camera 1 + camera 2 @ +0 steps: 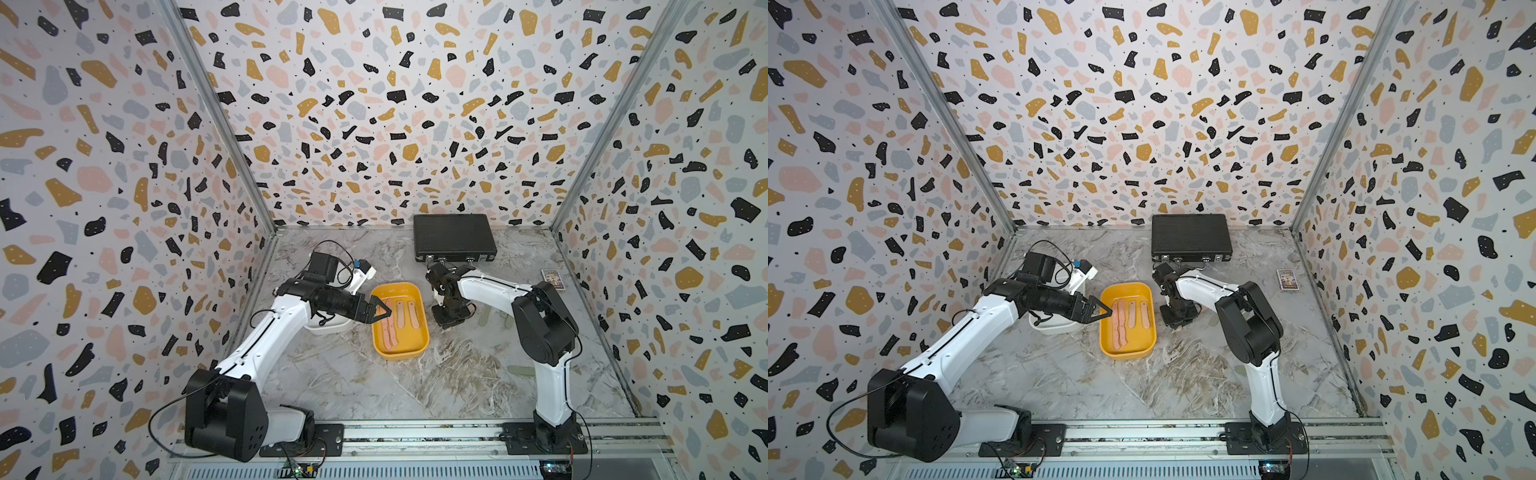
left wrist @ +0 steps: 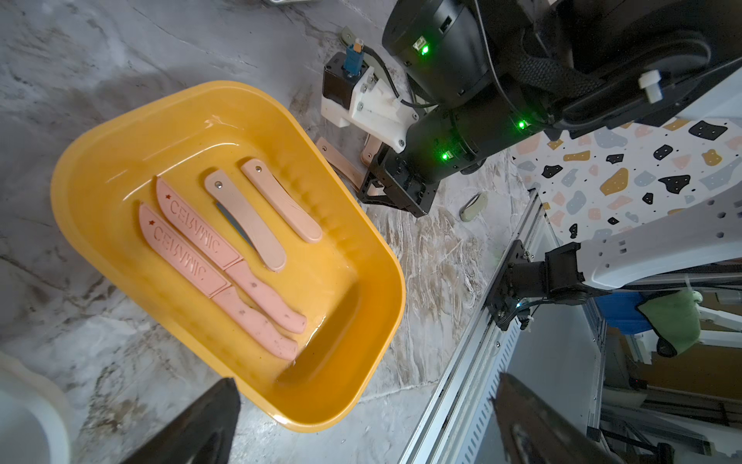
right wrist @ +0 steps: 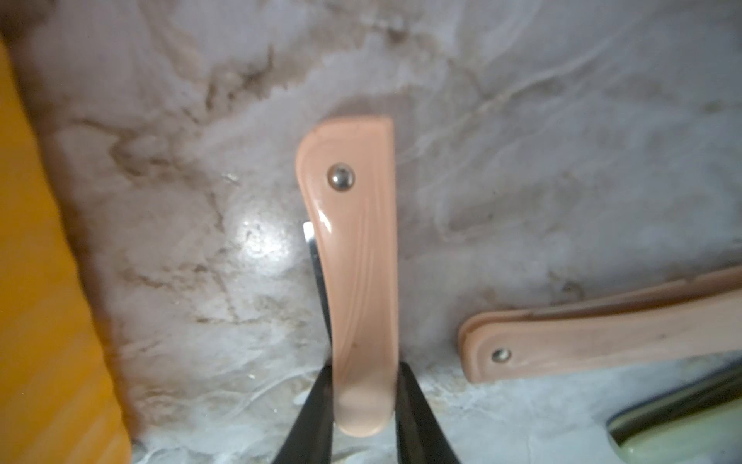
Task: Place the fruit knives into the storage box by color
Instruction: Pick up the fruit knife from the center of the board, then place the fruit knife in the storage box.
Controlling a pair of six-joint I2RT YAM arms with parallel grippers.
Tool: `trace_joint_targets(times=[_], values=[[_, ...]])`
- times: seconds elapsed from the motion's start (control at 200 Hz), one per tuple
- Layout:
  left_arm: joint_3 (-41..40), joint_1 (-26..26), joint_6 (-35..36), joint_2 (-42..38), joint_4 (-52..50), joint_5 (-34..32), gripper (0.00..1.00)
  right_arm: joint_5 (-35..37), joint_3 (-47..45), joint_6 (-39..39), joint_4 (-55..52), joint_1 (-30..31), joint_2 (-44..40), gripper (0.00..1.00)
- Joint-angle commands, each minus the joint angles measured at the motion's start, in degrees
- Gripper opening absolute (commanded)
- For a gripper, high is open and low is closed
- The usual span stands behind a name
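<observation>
- As both arms reach in over the marble table [image 1: 415, 386], the black briefcase [image 1: 455, 237] lies shut behind the yellow tub [image 1: 401, 355], against the back wall.
- Yellow tub, our landmark: it sits mid-table between the two arms, seen in both top views [image 1: 1125, 355].
- White tub [image 1: 1059, 328] is just beside the yellow tub on the left arm's side, mostly hidden under that arm.
- Left gripper [image 1: 380, 311] hovers over the yellow tub's left rim, jaws spread wide and nothing between them.
- Right gripper [image 3: 363, 381] is down at the table on the other side of the yellow tub, jaws pressed against both edges of a pink folding knife [image 3: 353, 261] at its rounded end.
- Inside the yellow tub are four pink knives: two sheathed ones [image 2: 196, 229] marked CERAMIC side by side, and two folding ones [image 2: 245, 221] next to them.
- Another pink knife [image 3: 602, 341] lies on the marble just beyond the gripped one, farther from the yellow tub.
- A sage-green knife [image 1: 519, 370] lies flat well to the right of the yellow tub, near the right arm.
- Small printed card box [image 1: 552, 279] sits far right of the yellow tub, by the side wall.
</observation>
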Motion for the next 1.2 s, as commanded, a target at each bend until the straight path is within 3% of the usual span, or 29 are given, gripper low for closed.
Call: trace_joint_targets(times=[0.0, 0.696, 1.196], values=[[-0.3, -0.1, 0.8, -0.2, 0.7, -0.3, 0.99, -0.7, -0.1, -0.3, -1.5, 0.3, 0.1, 0.25], [0.5, 2.2, 0.1, -0.7, 0.6, -0.9, 0.99, 0.7, 7.7, -1.7, -8.0, 0.3, -6.3, 0.24], [0.8, 11.6, -1.0, -3.9, 0.1, 3.7, 0.99, -0.9, 24.0, -2.0, -13.7, 5.1, -2.0, 0.25]])
